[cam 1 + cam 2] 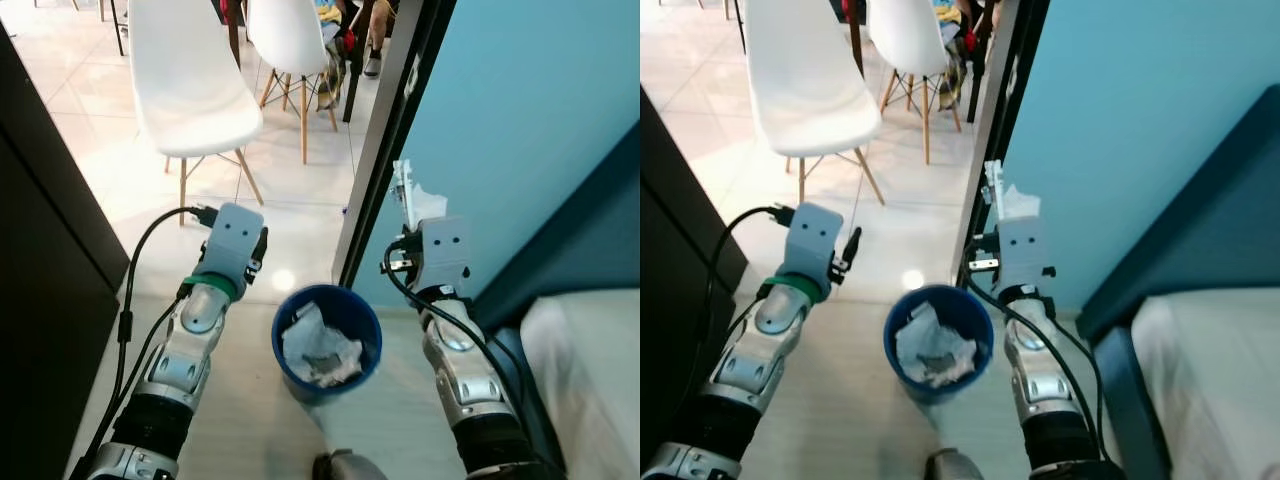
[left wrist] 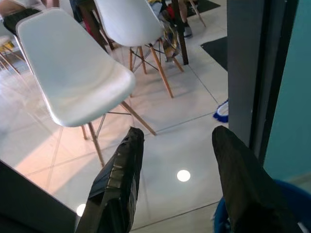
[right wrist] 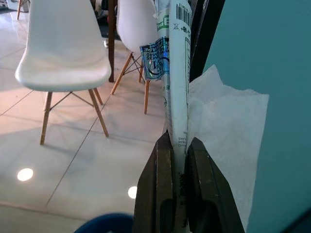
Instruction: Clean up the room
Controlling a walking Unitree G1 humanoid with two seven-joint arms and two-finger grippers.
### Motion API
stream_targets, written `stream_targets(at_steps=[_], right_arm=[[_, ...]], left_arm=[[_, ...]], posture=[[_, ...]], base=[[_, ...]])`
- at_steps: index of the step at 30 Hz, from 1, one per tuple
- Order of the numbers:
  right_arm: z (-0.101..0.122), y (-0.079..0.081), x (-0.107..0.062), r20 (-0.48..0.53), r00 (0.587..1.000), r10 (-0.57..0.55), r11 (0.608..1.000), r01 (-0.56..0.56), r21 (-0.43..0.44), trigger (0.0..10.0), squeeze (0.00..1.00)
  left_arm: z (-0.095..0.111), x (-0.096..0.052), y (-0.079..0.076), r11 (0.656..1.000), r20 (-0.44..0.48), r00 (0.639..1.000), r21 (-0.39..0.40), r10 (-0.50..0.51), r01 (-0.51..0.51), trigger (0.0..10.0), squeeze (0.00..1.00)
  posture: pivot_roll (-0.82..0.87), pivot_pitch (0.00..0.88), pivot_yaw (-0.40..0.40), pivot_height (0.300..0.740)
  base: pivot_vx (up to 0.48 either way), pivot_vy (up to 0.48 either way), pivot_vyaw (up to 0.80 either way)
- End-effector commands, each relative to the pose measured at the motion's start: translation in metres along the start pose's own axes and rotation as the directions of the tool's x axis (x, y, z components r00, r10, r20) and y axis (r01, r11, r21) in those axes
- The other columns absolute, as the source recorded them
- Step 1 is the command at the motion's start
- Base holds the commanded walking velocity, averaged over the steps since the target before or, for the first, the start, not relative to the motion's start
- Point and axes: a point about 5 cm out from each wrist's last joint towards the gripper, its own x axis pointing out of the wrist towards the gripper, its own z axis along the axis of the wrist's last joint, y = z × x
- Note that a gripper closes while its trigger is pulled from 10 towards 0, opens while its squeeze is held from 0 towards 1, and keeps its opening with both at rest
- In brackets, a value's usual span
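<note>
A blue waste bin (image 1: pixel 330 342) stands on the floor between my arms, holding crumpled white paper (image 1: pixel 318 346). My right gripper (image 3: pixel 177 145) is shut on a flattened clear wrapper (image 3: pixel 174 73) with a barcode and blue print, together with a white tissue (image 3: pixel 228 131). That wrapper and tissue (image 1: pixel 412 203) stick up above the right wrist, held right of the bin and higher than its rim. My left gripper (image 2: pixel 177 141) is open with nothing between its fingers; it hovers left of the bin, and the bin's blue rim (image 2: pixel 291 191) shows beside one finger.
Two white chairs (image 1: pixel 190 85) with wooden legs stand on the pale tiled floor ahead. A dark door frame (image 1: pixel 385 150) and teal wall (image 1: pixel 520 120) rise at right. A black cabinet (image 1: pixel 40 250) flanks the left. A white mattress (image 1: pixel 590 370) lies at lower right.
</note>
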Motion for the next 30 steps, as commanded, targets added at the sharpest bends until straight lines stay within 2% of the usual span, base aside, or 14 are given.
stream_targets(at_steps=[1, 8, 9, 12, 14, 15, 16, 19, 22, 25, 27, 28, 29, 30], right_arm=[[-0.004, -0.003, -0.001, -0.021, 1.0, -0.005, 1.0, 0.005, -0.009, 10.0, 0.0], [-0.015, -0.001, 0.003, -0.091, 0.996, -0.001, 0.999, -0.002, -0.039, 10.0, 0.0], [-0.026, 0.003, 0.008, -0.168, 0.986, 0.024, 0.998, -0.035, -0.059, 10.0, 0.0], [-0.033, 0.005, 0.01, -0.226, 0.973, 0.046, 0.995, -0.064, -0.071, 10.0, 0.0], [-0.033, 0.005, 0.01, -0.226, 0.973, 0.046, 0.995, -0.064, -0.071, 10.0, 0.0], [-0.039, 0.006, 0.011, -0.263, 0.963, 0.064, 0.993, -0.087, -0.075, 10.0, 0.0], [-0.048, 0.004, 0.012, -0.314, 0.946, 0.074, 0.992, -0.103, -0.075, 10.0, 0.0], [-0.051, 0.003, 0.012, -0.327, 0.942, 0.075, 0.992, -0.105, -0.075, 10.0, 0.0], [-0.057, 0.002, 0.013, -0.339, 0.938, 0.067, 0.995, -0.09, -0.053, 10.0, 0.0], [-0.06, 0.003, 0.012, -0.358, 0.931, 0.065, 0.995, -0.09, -0.054, 10.0, 0.0], [-0.067, 0.005, 0.009, -0.39, 0.918, 0.075, 0.995, -0.095, -0.032, 10.0, 0.07], [-0.069, 0.006, 0.008, -0.4, 0.914, 0.076, 0.995, -0.097, -0.031, 10.0, 0.34], [-0.069, 0.006, 0.008, -0.4, 0.914, 0.076, 0.995, -0.097, -0.031, 10.0, 0.34], [-0.072, 0.006, 0.007, -0.414, 0.907, 0.08, 0.995, -0.1, -0.028, 10.0, 1.0]], left_arm=[[-0.004, -0.001, -0.004, 1.0, -0.013, 1.0, 0.008, -0.027, 0.027, 10.0, 0.0], [-0.018, -0.01, -0.011, 0.991, -0.08, 0.989, 0.032, -0.128, 0.131, 10.0, 0.0], [-0.024, -0.024, -0.013, 0.96, -0.099, 0.961, 0.092, -0.257, 0.266, 10.0, 0.0], [-0.028, -0.034, -0.014, 0.926, -0.114, 0.933, 0.132, -0.34, 0.354, 10.0, 0.0], [-0.028, -0.034, -0.014, 0.926, -0.114, 0.933, 0.132, -0.34, 0.354, 10.0, 0.0], [-0.029, -0.042, -0.012, 0.906, -0.122, 0.914, 0.131, -0.388, 0.402, 10.0, 0.0], [-0.029, -0.063, -0.008, 0.858, -0.141, 0.866, 0.129, -0.48, 0.497, 10.0, 0.0], [-0.029, -0.07, -0.007, 0.841, -0.146, 0.849, 0.127, -0.508, 0.526, 10.0, 0.0], [-0.02, -0.091, -0.007, 0.805, -0.141, 0.804, 0.065, -0.578, 0.59, 10.0, 0.0], [-0.016, -0.098, -0.007, 0.796, -0.133, 0.793, 0.041, -0.595, 0.604, 10.0, 0.0], [-0.009, -0.105, -0.006, 0.798, -0.113, 0.793, 0.002, -0.599, 0.603, 10.0, 0.0], [-0.005, -0.107, -0.005, 0.799, -0.106, 0.794, -0.011, -0.599, 0.601, 10.0, 0.0], [-0.005, -0.107, -0.005, 0.799, -0.106, 0.794, -0.011, -0.599, 0.601, 10.0, 0.0], [-0.003, -0.109, -0.004, 0.803, -0.101, 0.798, -0.022, -0.595, 0.596, 10.0, 0.0]], posture=[[-0.13, 0.039, 0.026, 0.738], [-0.11, 0.052, 0.021, 0.738], [-0.11, 0.092, 0.033, 0.738], [-0.11, 0.092, 0.033, 0.738], [-0.11, 0.092, 0.033, 0.738], [-0.12, 0.125, 0.043, 0.738], [-0.1, 0.159, 0.041, 0.738], [-0.1, 0.159, 0.041, 0.738], [-0.07, 0.214, 0.038, 0.738], [-0.07, 0.218, 0.037, 0.738], [-0.05, 0.24, 0.036, 0.738], [-0.04, 0.25, 0.036, 0.738], [-0.04, 0.25, 0.036, 0.738], [-0.03, 0.262, 0.035, 0.738]], base=[[0.458, 0.0, 0.0], [0.121, 0.0, 0.0], [0.0, 0.0, 0.0], [0.0, 0.0, 0.0], [0.0, 0.0, 0.0], [0.0, 0.0, 0.0], [0.0, 0.0, 0.0], [0.0, 0.0, 0.0], [0.0, 0.0, 0.0], [0.0, 0.0, 0.0], [0.0, 0.0, 0.0], [0.0, 0.0, 0.0], [0.0, 0.0, 0.0], [0.0, 0.0, 0.0]])
